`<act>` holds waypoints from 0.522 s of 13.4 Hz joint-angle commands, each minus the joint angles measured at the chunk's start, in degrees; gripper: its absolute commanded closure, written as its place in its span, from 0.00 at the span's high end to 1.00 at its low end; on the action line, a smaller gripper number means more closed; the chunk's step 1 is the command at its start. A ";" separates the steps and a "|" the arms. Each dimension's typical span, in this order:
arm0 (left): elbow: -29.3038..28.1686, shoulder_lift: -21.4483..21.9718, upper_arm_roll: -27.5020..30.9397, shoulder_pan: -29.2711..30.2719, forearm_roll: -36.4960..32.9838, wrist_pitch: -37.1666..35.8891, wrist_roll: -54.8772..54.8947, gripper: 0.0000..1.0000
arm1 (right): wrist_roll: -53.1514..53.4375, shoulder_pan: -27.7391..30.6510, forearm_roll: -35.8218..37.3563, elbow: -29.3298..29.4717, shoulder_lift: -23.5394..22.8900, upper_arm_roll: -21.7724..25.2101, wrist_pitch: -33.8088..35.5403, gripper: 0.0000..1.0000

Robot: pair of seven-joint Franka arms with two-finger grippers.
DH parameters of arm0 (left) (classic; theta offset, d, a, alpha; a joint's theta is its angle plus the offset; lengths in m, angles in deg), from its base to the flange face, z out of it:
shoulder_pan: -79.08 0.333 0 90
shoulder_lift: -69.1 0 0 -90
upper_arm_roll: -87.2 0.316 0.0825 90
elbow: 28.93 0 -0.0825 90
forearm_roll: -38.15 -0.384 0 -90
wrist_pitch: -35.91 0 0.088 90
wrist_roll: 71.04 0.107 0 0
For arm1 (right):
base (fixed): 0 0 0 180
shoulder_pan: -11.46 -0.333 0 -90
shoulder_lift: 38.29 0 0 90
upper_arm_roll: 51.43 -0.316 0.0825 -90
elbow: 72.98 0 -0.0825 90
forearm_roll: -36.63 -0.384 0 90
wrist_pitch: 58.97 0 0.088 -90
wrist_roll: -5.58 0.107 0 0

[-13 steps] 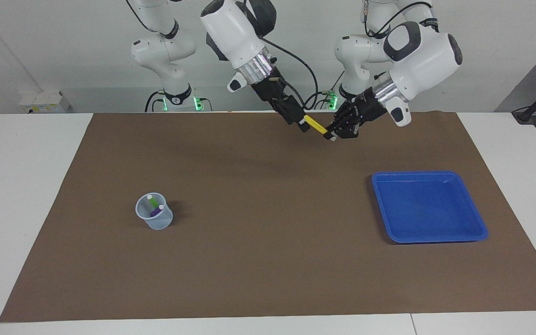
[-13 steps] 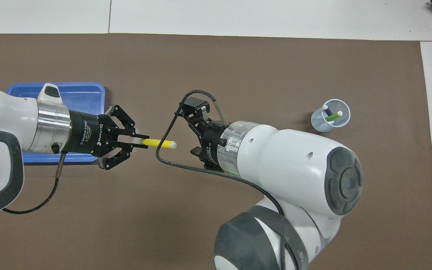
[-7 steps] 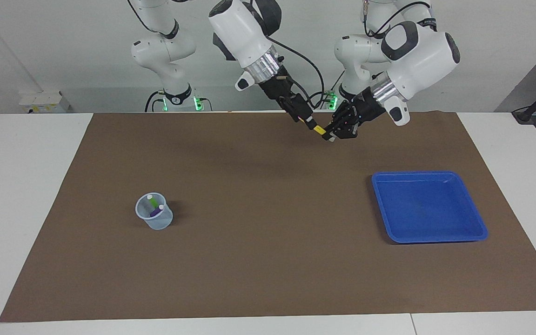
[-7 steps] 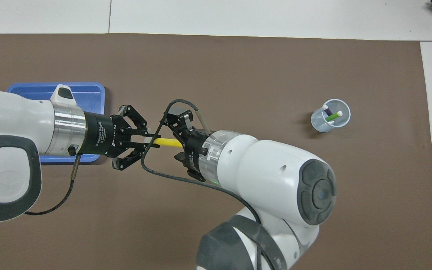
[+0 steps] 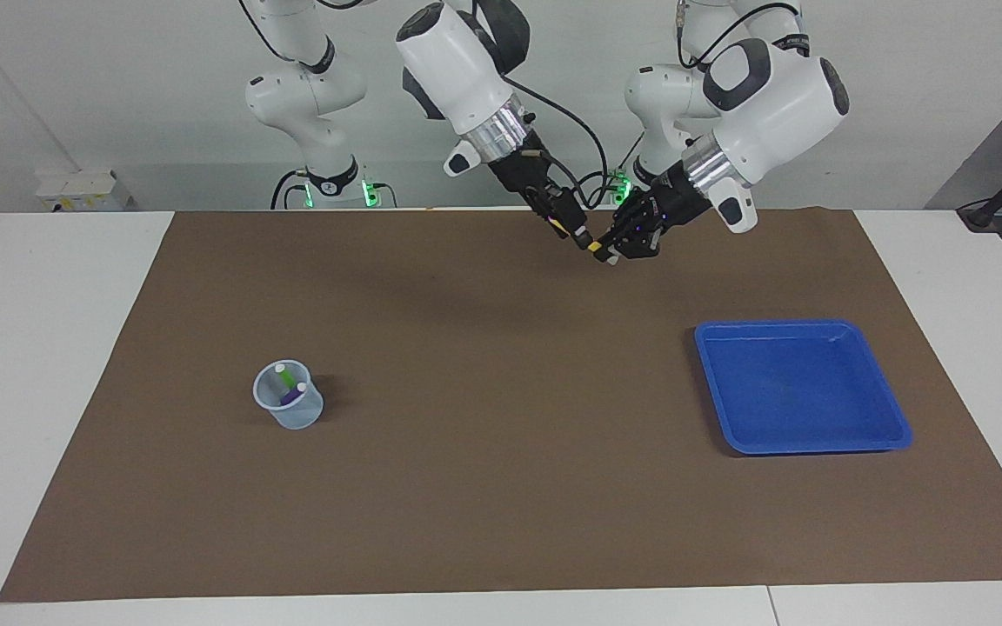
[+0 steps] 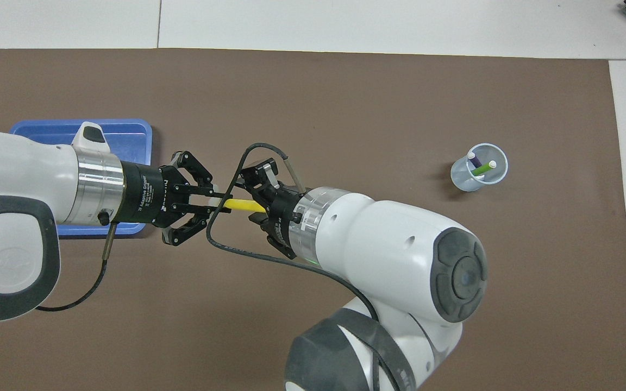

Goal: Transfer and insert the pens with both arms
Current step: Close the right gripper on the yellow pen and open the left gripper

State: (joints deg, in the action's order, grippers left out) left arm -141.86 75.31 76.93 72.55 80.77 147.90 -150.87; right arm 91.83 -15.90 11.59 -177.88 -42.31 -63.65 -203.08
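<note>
Since the earlier frames the right arm's black two-finger tool (image 6: 256, 209) has travelled along the thin yellow marker pen (image 6: 243, 205) toward the left arm's black two-finger tool (image 6: 220, 203), so that far less of the yellow barrel shows between the two, and the pen's pale end, free before, is now hidden at the right tool.

Both tools hang in the air over the brown mat (image 5: 484, 487), above its middle. The left tool is clamped on one end of the yellow pen, its fingertips (image 6: 211, 200) together on the barrel and its outer links splayed. The right tool meets the pen's other end; whether its fingers have gripped the pen I cannot tell. In the facing view only a short yellow stub (image 5: 595, 247) shows between the two tool tips.

A small clear plastic cup (image 5: 290, 409) stands on the mat toward the right arm's end of the counter, holding the green marker pen (image 6: 482, 169) and the purple marker pen (image 6: 475, 161), both leaning with pale ends up. A shallow blue plastic tray (image 5: 888, 409) lies on the mat toward the left arm's end, well apart from the cup.
</note>
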 commanded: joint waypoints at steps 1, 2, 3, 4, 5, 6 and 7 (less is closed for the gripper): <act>-2.21 1.79 0.60 -1.12 0.97 1.65 -0.68 0.00 | -1.08 0.47 -0.28 1.19 -0.73 -0.26 -0.12 0.06; -2.21 1.79 0.69 -1.21 0.97 1.74 -0.77 0.00 | -1.08 0.47 -0.28 1.19 -0.73 -0.26 -0.12 0.00; -2.21 1.79 0.69 -1.82 0.97 2.00 -0.94 0.00 | -1.17 0.47 -0.28 1.19 -0.73 -0.26 -0.12 0.00; -2.21 1.79 0.69 -1.82 0.97 2.00 -0.94 0.00 | -1.34 0.47 -0.28 1.19 -0.73 -0.26 -0.12 0.00; -2.21 1.70 0.69 -1.82 0.97 2.09 -0.94 0.00 | -1.34 0.56 -0.28 1.19 -0.73 -0.17 -0.12 0.00; -2.21 1.70 0.69 -1.82 0.97 2.09 -0.94 0.00 | -1.43 0.56 -0.28 1.19 -0.73 -0.17 -0.12 0.00; -2.21 1.70 0.69 -1.82 0.97 2.09 -0.94 0.00 | -1.52 0.56 -0.28 1.19 -0.73 -0.17 -0.03 0.00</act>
State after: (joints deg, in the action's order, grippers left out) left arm -141.86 75.31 77.15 72.48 80.82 149.13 -151.22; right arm 91.78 -15.88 11.60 -177.87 -42.37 -63.61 -202.88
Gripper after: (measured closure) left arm 0.833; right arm 0.824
